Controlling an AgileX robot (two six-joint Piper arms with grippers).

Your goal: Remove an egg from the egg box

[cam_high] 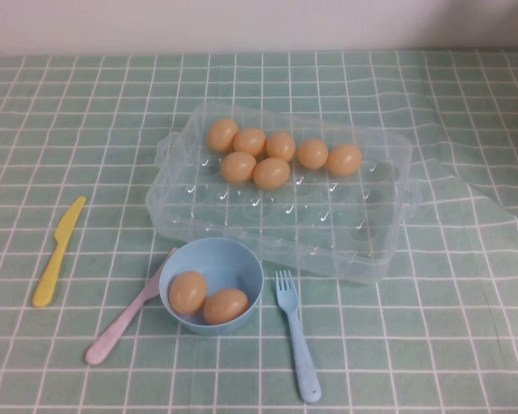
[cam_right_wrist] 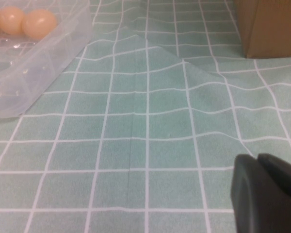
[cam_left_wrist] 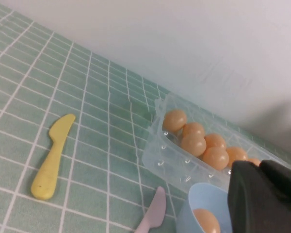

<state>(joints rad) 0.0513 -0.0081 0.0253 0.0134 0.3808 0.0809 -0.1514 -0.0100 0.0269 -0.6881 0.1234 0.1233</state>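
The clear plastic egg box stands in the middle of the table. Several tan-orange eggs lie in its far dimples; the near rows are bare. The box and its eggs also show in the left wrist view, and a corner of the box with eggs shows in the right wrist view. My left gripper is shut and empty, near the table's front left, high above the cloth. My right gripper is shut and empty over bare cloth to the right of the box. Neither gripper shows in the high view.
A light-blue bowl holding two eggs stands in front of the box. A pink knife lies to its left and a blue fork to its right. A yellow knife lies at the left. A brown carton stands at the far right. The cloth is creased there.
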